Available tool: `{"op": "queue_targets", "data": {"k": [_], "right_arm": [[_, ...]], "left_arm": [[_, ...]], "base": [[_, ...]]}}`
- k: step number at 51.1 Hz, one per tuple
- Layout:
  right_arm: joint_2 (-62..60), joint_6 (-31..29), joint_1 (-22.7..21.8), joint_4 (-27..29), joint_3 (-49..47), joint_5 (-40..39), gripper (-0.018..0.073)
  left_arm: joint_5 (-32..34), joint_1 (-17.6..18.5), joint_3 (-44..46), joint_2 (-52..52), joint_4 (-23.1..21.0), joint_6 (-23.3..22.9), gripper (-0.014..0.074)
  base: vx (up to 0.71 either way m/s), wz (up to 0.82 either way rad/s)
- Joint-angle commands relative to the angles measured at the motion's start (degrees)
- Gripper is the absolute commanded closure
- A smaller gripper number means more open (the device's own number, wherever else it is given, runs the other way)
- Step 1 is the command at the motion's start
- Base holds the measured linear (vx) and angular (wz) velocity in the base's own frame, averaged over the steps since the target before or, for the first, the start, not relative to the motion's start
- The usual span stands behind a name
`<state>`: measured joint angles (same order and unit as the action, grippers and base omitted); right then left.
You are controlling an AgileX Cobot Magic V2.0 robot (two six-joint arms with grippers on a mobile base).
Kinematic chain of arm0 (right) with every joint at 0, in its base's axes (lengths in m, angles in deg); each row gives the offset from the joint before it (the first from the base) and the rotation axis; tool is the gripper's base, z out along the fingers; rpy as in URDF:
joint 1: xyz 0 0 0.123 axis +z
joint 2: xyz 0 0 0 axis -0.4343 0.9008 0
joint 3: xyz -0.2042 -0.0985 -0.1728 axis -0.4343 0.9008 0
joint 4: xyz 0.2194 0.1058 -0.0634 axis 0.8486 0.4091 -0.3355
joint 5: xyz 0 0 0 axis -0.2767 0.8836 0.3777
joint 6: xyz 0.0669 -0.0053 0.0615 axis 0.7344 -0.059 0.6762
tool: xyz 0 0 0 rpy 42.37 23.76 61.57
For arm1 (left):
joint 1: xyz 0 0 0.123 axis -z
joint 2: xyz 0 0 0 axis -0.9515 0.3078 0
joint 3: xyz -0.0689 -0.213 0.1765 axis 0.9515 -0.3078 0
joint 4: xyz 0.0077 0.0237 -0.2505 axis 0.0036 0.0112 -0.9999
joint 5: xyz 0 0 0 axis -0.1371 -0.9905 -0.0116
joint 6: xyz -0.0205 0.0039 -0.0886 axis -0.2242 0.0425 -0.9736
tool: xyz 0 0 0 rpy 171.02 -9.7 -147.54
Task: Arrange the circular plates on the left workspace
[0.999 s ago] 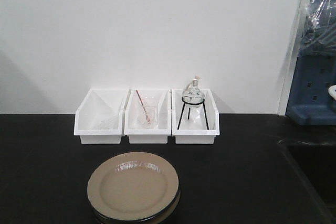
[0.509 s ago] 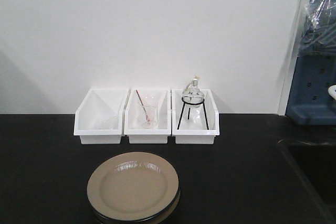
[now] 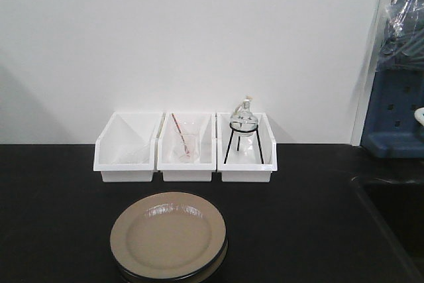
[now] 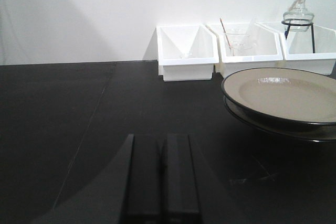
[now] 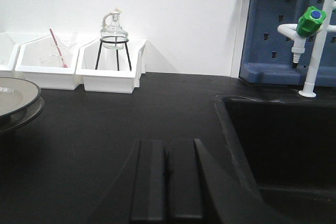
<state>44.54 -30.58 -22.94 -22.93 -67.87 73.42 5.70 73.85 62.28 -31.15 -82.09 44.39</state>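
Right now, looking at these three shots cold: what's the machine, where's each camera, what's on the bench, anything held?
It is a two-armed robot. One camera looks at the bench from the front; the other two ride on the wrists. The left claw and right claw are both shut and hold nothing. On the black countertop two tan plates sit stacked. Behind them stand three white bins; the right one holds a glass flask on a wire stand. A sink lies to the right.
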Motion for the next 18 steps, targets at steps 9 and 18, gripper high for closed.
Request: {"op": "queue_targets", "data": {"k": [9,18], "right_arm": [[-0.8,-0.2,-0.4,-0.7,1.1,-4.6,0.0565],[-0.8,-0.2,-0.4,-0.7,1.1,-4.6,0.0565]], "left_arm": [[4.6,0.2,-1.2,-0.8,0.0,-0.5,0.0596],[4.6,0.2,-1.2,-0.8,0.0,-0.5,0.0596]], "base": [[0.0,0.0],[0.0,0.0]]}}
